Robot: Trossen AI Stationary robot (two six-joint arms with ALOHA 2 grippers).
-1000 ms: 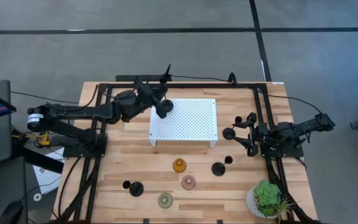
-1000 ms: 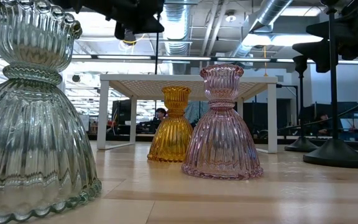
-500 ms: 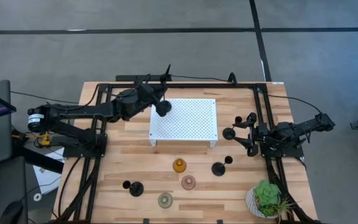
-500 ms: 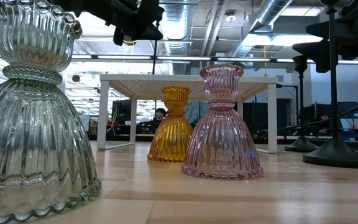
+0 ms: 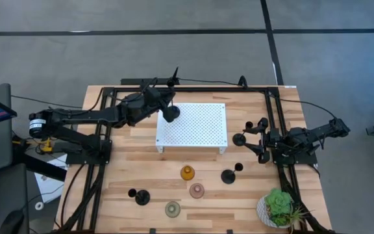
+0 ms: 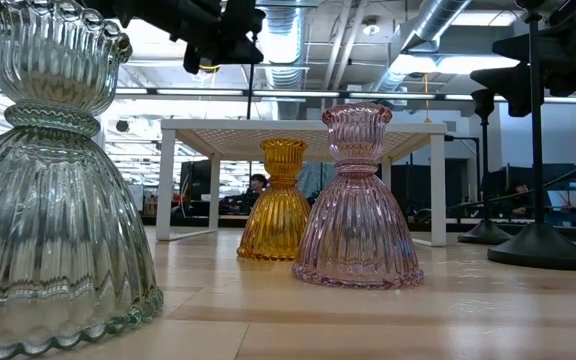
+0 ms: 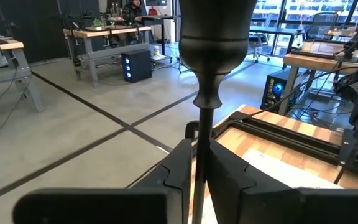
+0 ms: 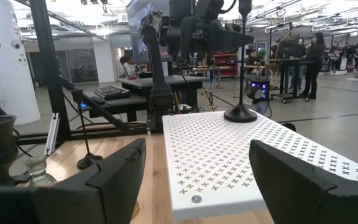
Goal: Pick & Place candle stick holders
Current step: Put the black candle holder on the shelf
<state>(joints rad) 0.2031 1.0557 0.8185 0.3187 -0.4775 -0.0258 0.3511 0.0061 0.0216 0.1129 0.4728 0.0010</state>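
Observation:
A matte black candle stick holder (image 5: 169, 114) stands upright with its disc base (image 8: 240, 114) on the far-left corner of the white perforated platform (image 5: 200, 127). My left gripper (image 5: 163, 107) reaches in from the table's left and is shut on its stem. My right gripper (image 5: 255, 139) waits open at the table's right, holding nothing, with another black holder (image 5: 239, 139) beside it. On the wood nearer the front stand amber (image 5: 187, 173), pink (image 5: 197, 190) and pale green (image 5: 173, 208) holders, plus two more black ones (image 5: 228, 175) (image 5: 141, 196). My left gripper pinches the thin stem (image 7: 200, 155) below the cup (image 7: 215, 37) between its two fingers. The fingers come in level from the table's left and lie across the stem. The holder stays upright with its base on the platform.
A green potted plant (image 5: 279, 207) sits at the near right corner. A black frame (image 5: 193, 89) runs along the table's far and side edges. Bare wood lies between the platform and the front row of holders.

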